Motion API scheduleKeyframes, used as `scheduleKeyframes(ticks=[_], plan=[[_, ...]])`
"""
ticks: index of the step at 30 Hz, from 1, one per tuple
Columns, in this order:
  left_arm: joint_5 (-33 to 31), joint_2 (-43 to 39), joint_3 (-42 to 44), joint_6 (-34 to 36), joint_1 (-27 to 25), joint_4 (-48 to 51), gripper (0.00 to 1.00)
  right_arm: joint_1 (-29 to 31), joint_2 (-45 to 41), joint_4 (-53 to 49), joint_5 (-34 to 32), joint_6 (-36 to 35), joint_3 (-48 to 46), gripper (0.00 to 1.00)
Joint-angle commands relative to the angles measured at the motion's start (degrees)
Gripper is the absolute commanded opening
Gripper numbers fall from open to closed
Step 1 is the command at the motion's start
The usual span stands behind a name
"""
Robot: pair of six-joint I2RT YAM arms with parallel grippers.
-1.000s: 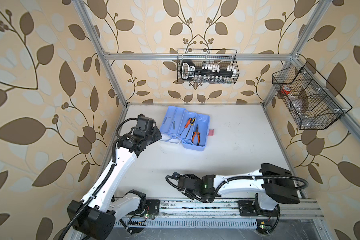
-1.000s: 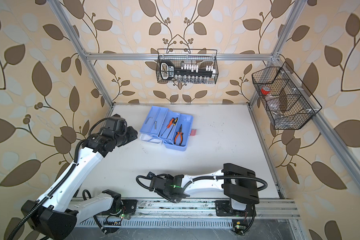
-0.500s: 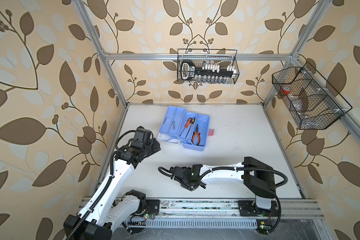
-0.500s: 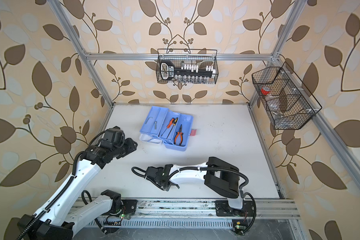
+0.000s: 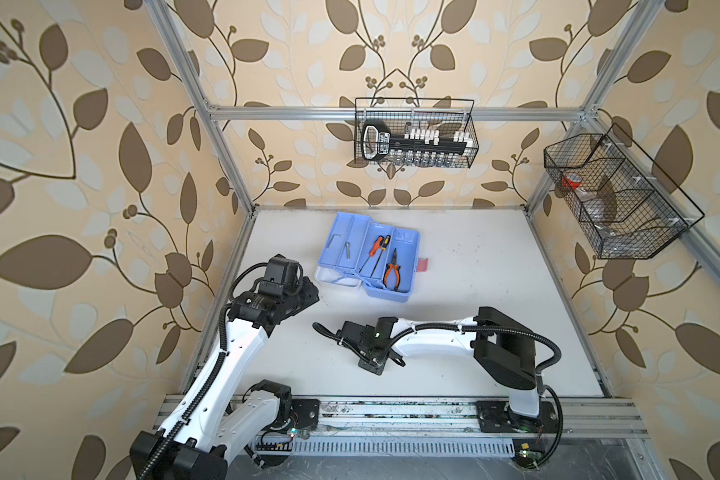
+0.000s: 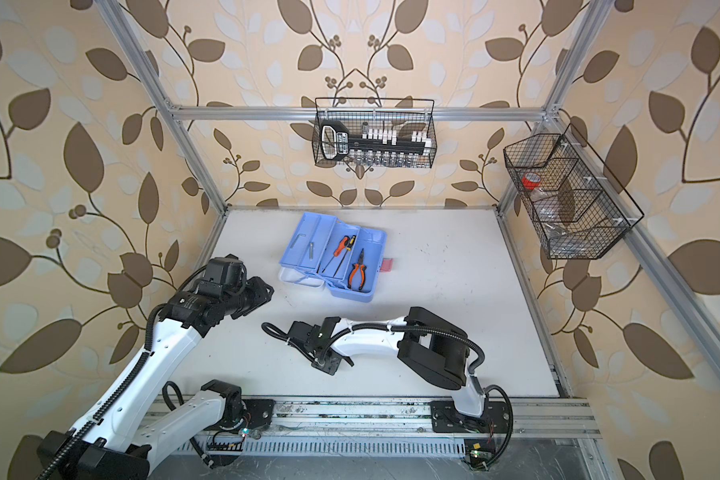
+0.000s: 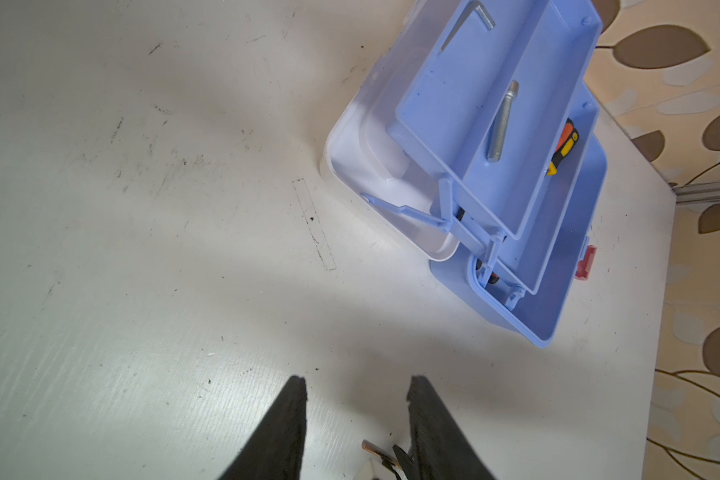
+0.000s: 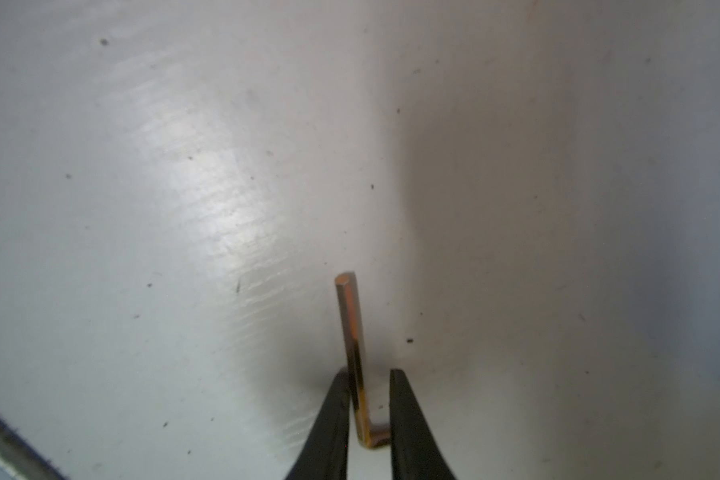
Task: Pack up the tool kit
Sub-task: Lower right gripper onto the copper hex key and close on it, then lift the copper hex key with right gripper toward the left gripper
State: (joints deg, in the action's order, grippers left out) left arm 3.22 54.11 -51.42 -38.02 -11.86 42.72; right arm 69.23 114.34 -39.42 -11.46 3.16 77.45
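- Nearest you, the right gripper (image 8: pixel 368 376) is down at the white table (image 8: pixel 163 166), its fingers straddling a gold hex key (image 8: pixel 352 328). One finger touches the shaft, but you cannot tell whether it is clamped.
- The left gripper (image 7: pixel 356 384) hovers with its jaws apart, holding nothing.
- Farther back, the tool kit (image 5: pixel 406 245) sits unfolded, with orange-black pliers (image 5: pixel 391 272), screwdrivers (image 5: pixel 377 245), a bolt (image 5: pixel 347 249) and a silver hex key (image 5: pixel 333 237) in its trays.

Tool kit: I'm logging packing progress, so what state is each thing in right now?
tool kit: open, trays fanned out.
white lid: folded back onto the table.
left gripper: open, empty.
right gripper: jaws flank gold hex key; grip unclear.
gold hex key: on table, unpacked.
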Motion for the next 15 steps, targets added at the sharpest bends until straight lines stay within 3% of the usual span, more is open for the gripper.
scheduleKeyframes(ticks=[1,6,15], plan=[[1.3,-1.0,0.7,-0.1,0.9,0.1,0.42,-1.1,2.9,-1.5,3.2,-0.6,0.7,0.13],[0.6,-1.7,0.4,0.6,1.9,0.9,0.41,-2.7,0.9,2.8,8.2,0.5,-2.4,0.00],[-0.8,-3.6,0.4,0.5,2.7,2.4,0.42,-10.2,-8.8,16.1,23.3,8.3,-11.7,0.00]])
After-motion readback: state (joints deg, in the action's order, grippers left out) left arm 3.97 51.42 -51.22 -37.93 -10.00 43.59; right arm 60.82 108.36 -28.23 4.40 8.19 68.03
